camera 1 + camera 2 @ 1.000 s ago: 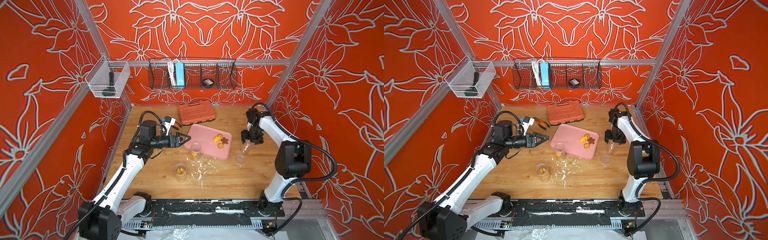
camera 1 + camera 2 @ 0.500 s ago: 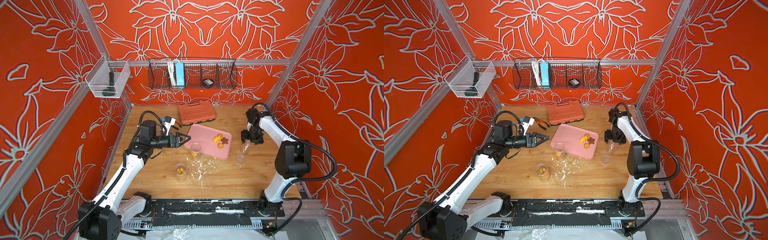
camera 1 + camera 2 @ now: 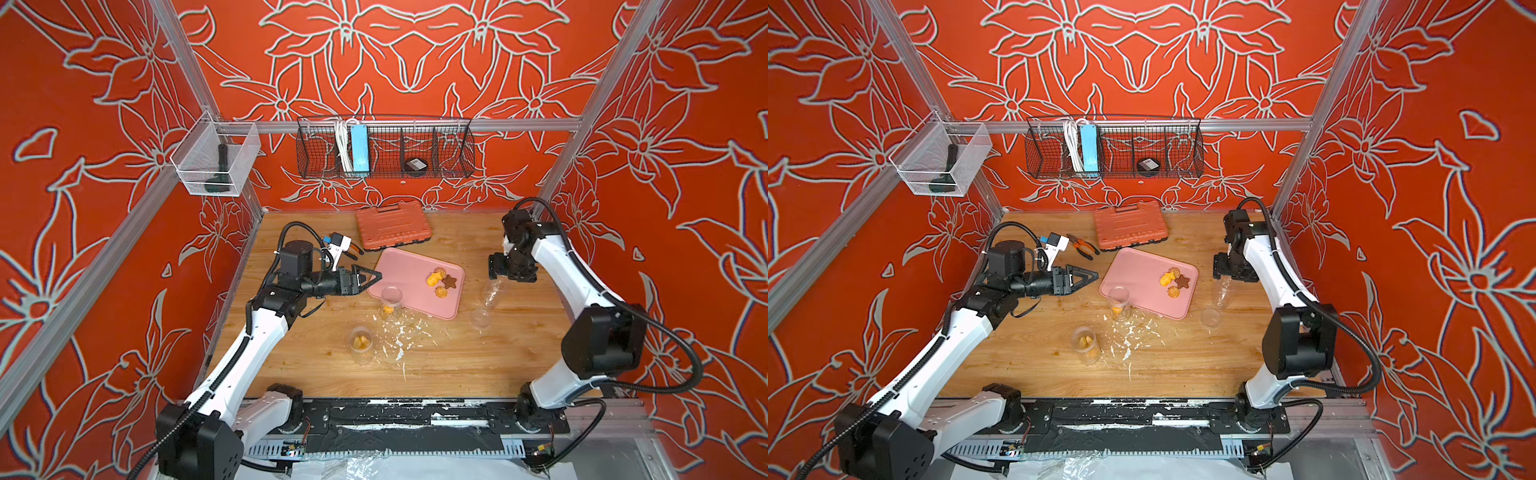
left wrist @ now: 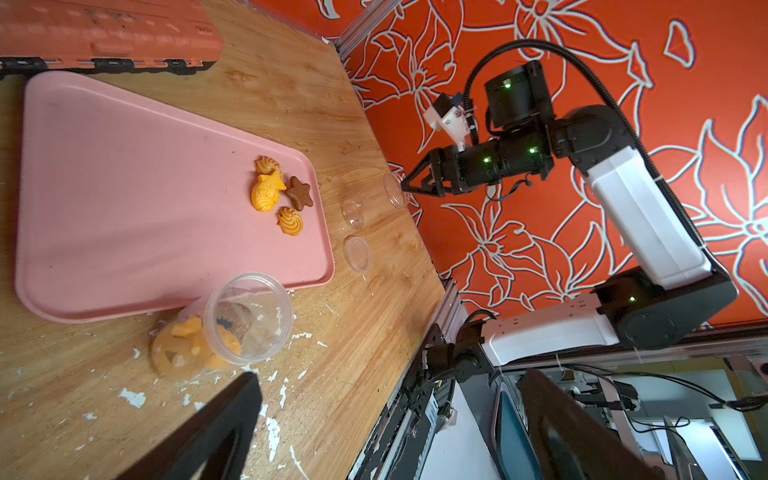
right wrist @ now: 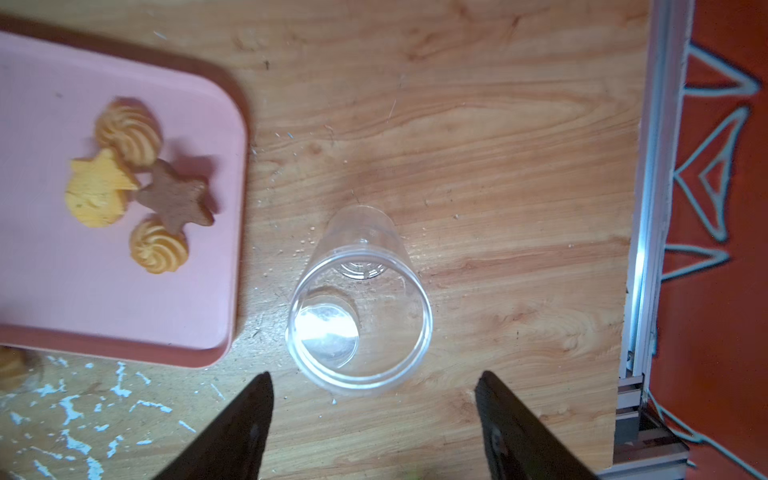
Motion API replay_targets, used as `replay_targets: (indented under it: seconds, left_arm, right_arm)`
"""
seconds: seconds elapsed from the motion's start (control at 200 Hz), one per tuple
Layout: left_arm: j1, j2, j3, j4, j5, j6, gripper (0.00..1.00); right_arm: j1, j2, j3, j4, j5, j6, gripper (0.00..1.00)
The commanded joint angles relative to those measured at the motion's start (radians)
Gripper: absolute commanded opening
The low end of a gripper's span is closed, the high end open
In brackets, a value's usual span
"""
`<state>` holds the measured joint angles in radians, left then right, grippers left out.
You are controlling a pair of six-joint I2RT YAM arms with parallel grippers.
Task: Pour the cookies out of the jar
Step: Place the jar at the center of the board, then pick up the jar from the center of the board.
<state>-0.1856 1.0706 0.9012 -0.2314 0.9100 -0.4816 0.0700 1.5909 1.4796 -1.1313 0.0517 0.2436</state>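
Black jaws of the right gripper [image 5: 374, 379] had widened off the emptied jar [image 5: 361, 299], upright beside the pink tray [image 5: 83, 311] where four cookies [image 5: 137, 183] lay clustered (fish, two swirls, brown star); left gripper [image 3: 372, 276] gaped idle; two more jars [image 3: 390, 301] held cookies, pouring judged unfinished.

Pink tray [image 3: 399, 274], counter centre: four cookies [image 3: 440, 282] near its right edge. Clear jar [image 3: 390, 303] holding cookies, touching tray's front edge. Second filled jar [image 3: 360, 343], nearer counter front. Empty jar [image 3: 492, 291], right of tray, just beside right hand [image 3: 511, 274]
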Motion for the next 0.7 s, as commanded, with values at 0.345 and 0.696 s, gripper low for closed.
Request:
replay_targets:
  seconds: [0.345, 0.696]
  left_arm:
    - [-0.008, -0.036, -0.041, -0.042, -0.020, 0.042, 0.98]
    - [0.057, -0.144, -0.086, -0.143, -0.219, 0.036, 0.98]
  right_arm:
    - [0.128, -0.348, -0.157, 0.305, -0.645, 0.176, 0.99]
    - [0.545, -0.215, -0.013, 0.171, -0.355, 0.170, 0.98]
